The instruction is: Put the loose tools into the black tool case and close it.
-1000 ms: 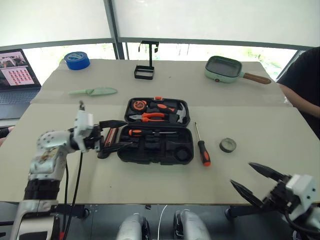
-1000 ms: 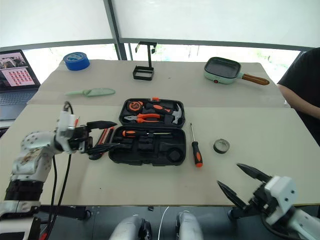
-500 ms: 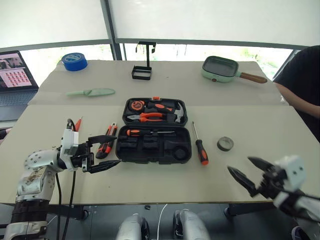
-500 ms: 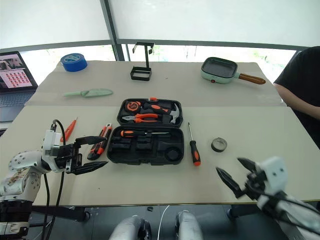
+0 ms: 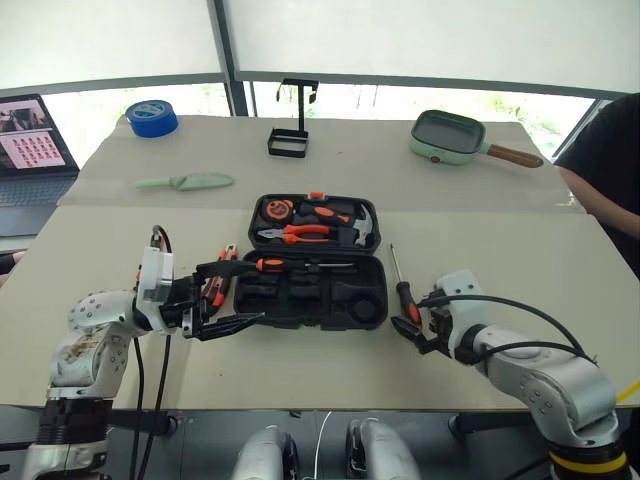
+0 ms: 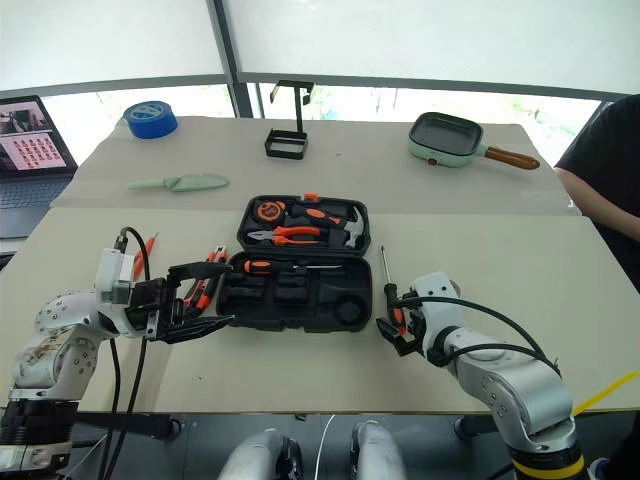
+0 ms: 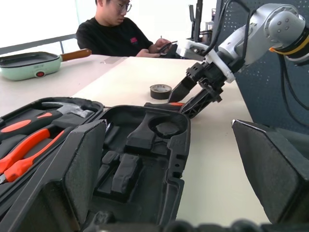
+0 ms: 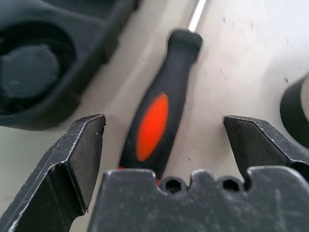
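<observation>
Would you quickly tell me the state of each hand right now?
Left hand: open, holding nothing, beside the black tool case.
Right hand: open, holding nothing, fingers either side of the screwdriver on the table.

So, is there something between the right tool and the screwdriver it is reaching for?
Nothing visible. The right tool is open, with one finger on each side of the screwdriver handle, which lies flat on the table just right of the open case. The tape roll sits off to one side.

We see the open case (image 7: 145, 145) on the desk (image 7: 212, 159), the right end effector (image 7: 190, 99) spread over a screwdriver (image 7: 174, 104) beside it.
</observation>
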Robot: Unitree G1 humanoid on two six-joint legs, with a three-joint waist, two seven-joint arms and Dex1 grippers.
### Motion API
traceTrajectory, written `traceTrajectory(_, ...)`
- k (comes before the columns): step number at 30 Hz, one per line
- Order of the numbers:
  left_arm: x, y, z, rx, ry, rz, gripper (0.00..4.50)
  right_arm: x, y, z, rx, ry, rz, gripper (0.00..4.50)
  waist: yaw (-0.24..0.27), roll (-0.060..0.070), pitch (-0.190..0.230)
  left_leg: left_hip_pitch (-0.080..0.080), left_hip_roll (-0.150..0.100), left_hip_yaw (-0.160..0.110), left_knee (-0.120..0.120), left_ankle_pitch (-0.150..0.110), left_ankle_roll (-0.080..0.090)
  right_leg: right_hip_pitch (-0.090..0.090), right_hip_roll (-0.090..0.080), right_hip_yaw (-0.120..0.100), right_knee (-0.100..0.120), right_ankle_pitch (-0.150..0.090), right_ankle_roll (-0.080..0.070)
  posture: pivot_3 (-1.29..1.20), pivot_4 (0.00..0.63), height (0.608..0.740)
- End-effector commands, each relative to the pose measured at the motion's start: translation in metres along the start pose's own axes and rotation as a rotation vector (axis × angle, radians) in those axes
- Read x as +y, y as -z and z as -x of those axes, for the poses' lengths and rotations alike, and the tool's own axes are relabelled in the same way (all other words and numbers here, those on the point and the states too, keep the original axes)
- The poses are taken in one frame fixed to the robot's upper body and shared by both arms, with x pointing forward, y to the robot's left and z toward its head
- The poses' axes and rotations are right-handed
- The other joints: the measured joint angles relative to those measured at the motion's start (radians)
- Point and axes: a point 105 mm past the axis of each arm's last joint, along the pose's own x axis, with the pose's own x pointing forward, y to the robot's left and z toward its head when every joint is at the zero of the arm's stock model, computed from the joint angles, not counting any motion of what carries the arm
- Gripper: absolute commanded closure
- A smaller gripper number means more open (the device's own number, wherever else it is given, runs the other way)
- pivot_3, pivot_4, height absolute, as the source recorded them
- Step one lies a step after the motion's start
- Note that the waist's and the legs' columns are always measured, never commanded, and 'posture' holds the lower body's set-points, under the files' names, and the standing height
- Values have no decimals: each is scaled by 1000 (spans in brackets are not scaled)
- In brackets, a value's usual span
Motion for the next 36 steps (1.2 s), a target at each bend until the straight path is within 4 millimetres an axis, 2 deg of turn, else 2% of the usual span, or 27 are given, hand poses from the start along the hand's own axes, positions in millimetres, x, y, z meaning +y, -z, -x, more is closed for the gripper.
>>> traceTrajectory(1, -1, -11, 1, -11, 6, -38, 52, -1, -8, 1, -34, 26, -10, 0, -1, 0, 0, 0, 0, 0, 0, 0, -1, 0, 0, 0, 0, 0, 0, 0, 150, 740)
traceTrajectory(4, -3, -11, -2, -15, 19, -43, 0, -2, -8, -4, -41, 31, -28, 765, -3, 0, 0, 0, 0, -1, 0, 1, -1, 0, 0, 0, 1, 0, 0, 0, 150, 740)
traceTrajectory(8, -7, -10, -6, -19, 47, -42, 0, -9, -13, -9, -87, 90, -52, 2075, -8, 0, 0, 1, 0, -1, 0, 1, -1, 0, 1, 0, 1, 0, 0, 0, 150, 740)
traceTrajectory(12, -9, -10, -9, -27, 64, -44, 0, -16, -23, 0, -205, 228, -117, 3403, -16, 0, 0, 0, 0, 0, -1, 1, -2, 0, 1, 0, 1, 0, 0, 0, 150, 740)
traceTrajectory(16, -8, -6, -7, -37, 37, -42, 0, -9, -49, 18, -441, 256, -107, 3460, -17, 0, 0, 0, 0, 0, -2, 2, -3, -1, 1, 1, 1, -1, -1, 0, 150, 740)
traceTrajectory(20, -5, -5, -1, -52, -24, -41, 0, 8, -87, 35, -681, 148, -2, 3460, -22, 0, 0, 1, 0, 1, -2, 2, -4, -1, 1, 0, 1, 0, 0, 0, 150, 740)
traceTrajectory(22, -4, -4, 5, -41, -57, -54, 0, 11, -102, 36, -749, 103, 77, 3460, -23, 0, 0, 2, 0, 1, -2, 2, -4, -1, 2, 0, 1, 0, 0, 0, 150, 740)
traceTrajectory(24, -2, 0, 16, -17, -96, -66, 0, 20, -120, 28, -788, -14, 154, 3460, -28, 0, 0, 3, 1, 1, -2, 2, -4, -1, 3, 1, 1, -1, 0, 0, 150, 740)
traceTrajectory(26, 1, -1, 26, -1, -147, -60, 0, 50, -135, 22, -794, -275, 355, 3460, -35, 0, 1, 4, 1, 2, -3, 2, -4, -1, 3, 1, 2, 0, -1, 0, 150, 740)
traceTrajectory(28, 1, -1, 35, 18, -186, -65, 0, 69, -134, 17, -733, -475, 606, 3460, -37, 1, 1, 4, 1, 2, -3, 2, -4, -1, 4, 1, 2, 0, -2, 0, 150, 740)
traceTrajectory(30, 1, 1, 43, 29, -227, -56, 0, 73, -121, 7, -604, -616, 823, 3460, -33, 0, 1, 5, 1, 1, -7, 2, -4, 0, 4, 0, 0, -1, -4, 0, 150, 740)
traceTrajectory(33, -2, 8, 51, 48, -275, -39, 0, 68, -112, -8, -487, -708, 980, 3460, -22, 0, 1, 6, 1, 1, -10, 3, -5, 0, 3, -1, -1, 0, -9, 0, 150, 740)
traceTrajectory(36, -3, 14, 55, 57, -316, -29, 0, 63, -107, -26, -384, -723, 1068, 3460, -20, 0, 1, 4, 0, 2, -10, 3, -4, -1, 2, -2, -1, 1, -11, 0, 150, 740)
